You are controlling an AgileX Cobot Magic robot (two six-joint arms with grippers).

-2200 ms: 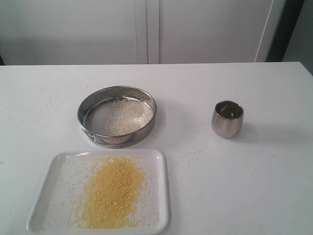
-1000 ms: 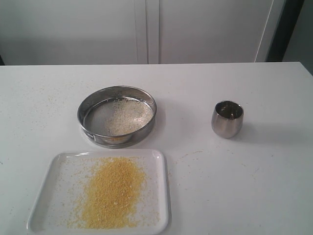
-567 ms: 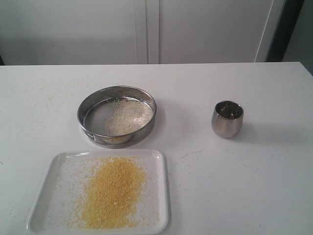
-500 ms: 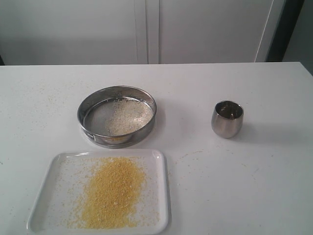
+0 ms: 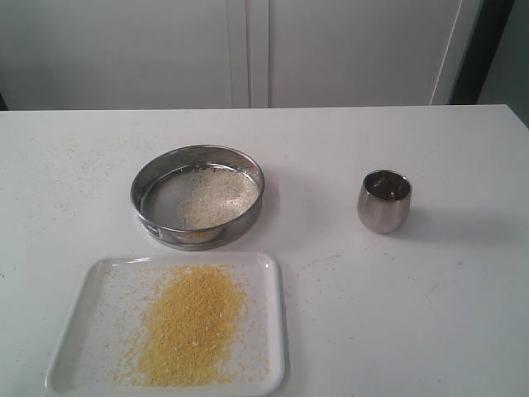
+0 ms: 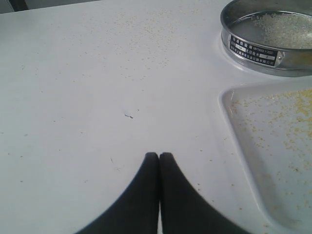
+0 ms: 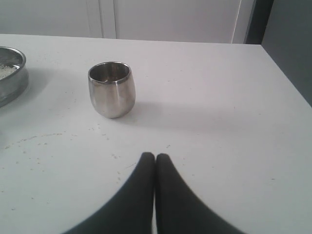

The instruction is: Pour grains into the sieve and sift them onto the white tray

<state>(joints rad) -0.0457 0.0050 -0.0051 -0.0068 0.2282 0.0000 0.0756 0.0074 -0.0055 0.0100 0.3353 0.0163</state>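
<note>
Jaws of the left tool (image 6: 159, 155) meet, holding nothing, low over the bare desk (image 6: 73, 97). The white tray (image 6: 263, 165), strewn with yellow grains (image 6: 292, 112), lies just beside it, and the sieve (image 6: 253, 48) sits beyond the tray. The right tool (image 7: 155, 156) is likewise closed and empty, with the steel cup (image 7: 111, 90) upright ahead of it.

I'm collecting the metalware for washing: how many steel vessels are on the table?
2. The sieve sits beyond the white tray; the cup stands apart, to the sieve's right in the exterior view. None seems hidden.
</note>
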